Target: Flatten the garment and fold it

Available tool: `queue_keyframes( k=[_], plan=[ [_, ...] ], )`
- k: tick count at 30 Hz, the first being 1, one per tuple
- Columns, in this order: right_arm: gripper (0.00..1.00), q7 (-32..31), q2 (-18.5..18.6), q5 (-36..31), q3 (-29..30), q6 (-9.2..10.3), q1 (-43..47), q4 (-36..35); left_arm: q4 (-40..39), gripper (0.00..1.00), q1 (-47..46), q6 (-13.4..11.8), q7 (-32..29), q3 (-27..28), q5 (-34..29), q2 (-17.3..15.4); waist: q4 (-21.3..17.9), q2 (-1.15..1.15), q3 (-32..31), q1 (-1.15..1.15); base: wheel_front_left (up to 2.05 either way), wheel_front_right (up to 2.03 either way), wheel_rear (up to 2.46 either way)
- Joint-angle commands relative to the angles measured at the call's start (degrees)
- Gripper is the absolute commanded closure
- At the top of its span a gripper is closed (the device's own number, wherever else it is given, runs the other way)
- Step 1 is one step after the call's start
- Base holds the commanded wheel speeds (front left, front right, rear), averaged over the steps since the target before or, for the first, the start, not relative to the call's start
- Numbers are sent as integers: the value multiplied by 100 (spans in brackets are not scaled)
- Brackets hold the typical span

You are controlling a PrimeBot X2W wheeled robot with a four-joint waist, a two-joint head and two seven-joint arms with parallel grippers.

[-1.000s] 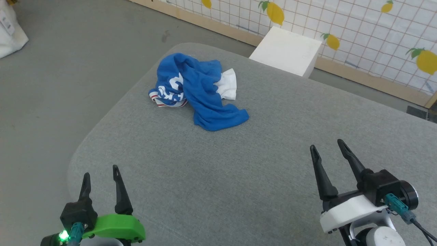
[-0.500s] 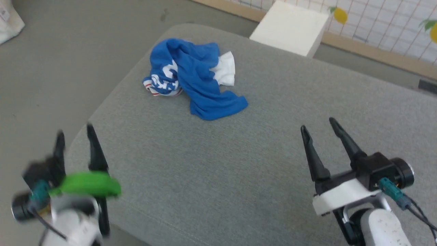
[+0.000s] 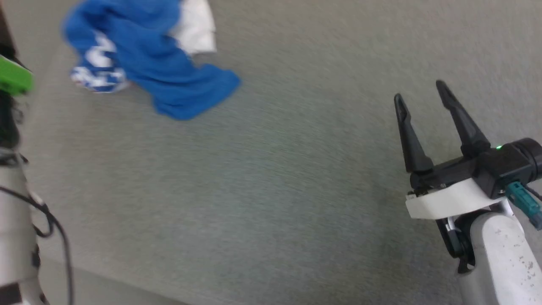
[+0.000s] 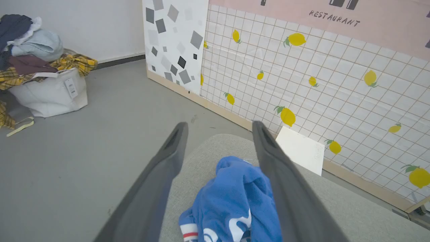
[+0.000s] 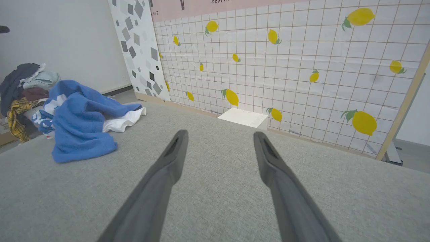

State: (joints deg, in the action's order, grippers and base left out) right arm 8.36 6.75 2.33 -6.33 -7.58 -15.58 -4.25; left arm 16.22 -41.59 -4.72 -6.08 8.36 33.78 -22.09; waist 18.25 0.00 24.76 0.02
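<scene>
At about ten o'clock on the grey table [image 3: 296, 178], the garment [image 3: 161, 76] lies crumpled, not yet flattened or folded. The left gripper [image 4: 219, 126] points at it, fingers spread and empty. The right gripper [image 3: 419, 93], at three o'clock and well apart, also has its fingers spread and empty.

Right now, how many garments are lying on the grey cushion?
1: the blue T-shirt, crumpled near the cushion's far-left corner, ahead of the left hand. Other clothes sit heaped over a white bag on the floor. Anything under the T-shirt is hidden.
</scene>
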Motion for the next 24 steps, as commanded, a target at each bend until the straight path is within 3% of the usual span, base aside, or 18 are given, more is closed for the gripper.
queue_keyframes(
  k=[1, 4, 7, 12, 16, 17, 18, 19, 24],
  plan=[
    [0, 71, -6, 51, 19, 9, -119, -17, 86, 0, -195, -37, -256, 90, 210, -71, -1181, 0, 1293, -2, 0, 0, 0],
    [0, 152, -35, 73, 44, 9, -193, 25, 234, 0, -437, -145, -926, 283, 680, -83, -1370, 0, 1485, -2, 0, 0, 0],
    [0, 218, -53, 82, 51, 9, -261, 51, 314, 0, -509, -475, -1726, 414, 967, -199, -1521, 0, 1666, -2, 0, 0, 0],
    [0, 329, -101, 113, 75, 9, -326, 138, 388, 0, -110, -1171, -2694, 202, 581, -660, -1638, 0, 1767, -2, 0, 0, 0],
    [0, 397, -128, 114, 68, 9, -312, 285, 309, 0, 312, -1570, -3300, 120, 539, -673, -1648, 0, 1612, -2, 0, 0, 0],
    [0, 411, -135, 119, 63, 9, -307, 321, 289, 5, 419, -1566, -3466, 55, 532, -706, -1643, 0, 1540, -2, 0, 0, 0],
    [0, 429, -146, 125, 64, 9, -300, 361, 235, 77, 531, -1550, -3597, 9, 531, -742, -1634, 0, 1440, -2, 0, 0, 0],
    [0, 445, -155, 133, 66, 9, -292, 397, 160, 100, 603, -1515, -3578, -14, 499, -777, -1625, 0, 1335, -2, 0, 0, 0],
    [0, 530, -212, 136, 67, 9, -160, 638, -150, 100, 775, -1252, -2171, -74, -250, -1193, -1570, 0, 503, -2, 0, 0, 0]
  ],
)
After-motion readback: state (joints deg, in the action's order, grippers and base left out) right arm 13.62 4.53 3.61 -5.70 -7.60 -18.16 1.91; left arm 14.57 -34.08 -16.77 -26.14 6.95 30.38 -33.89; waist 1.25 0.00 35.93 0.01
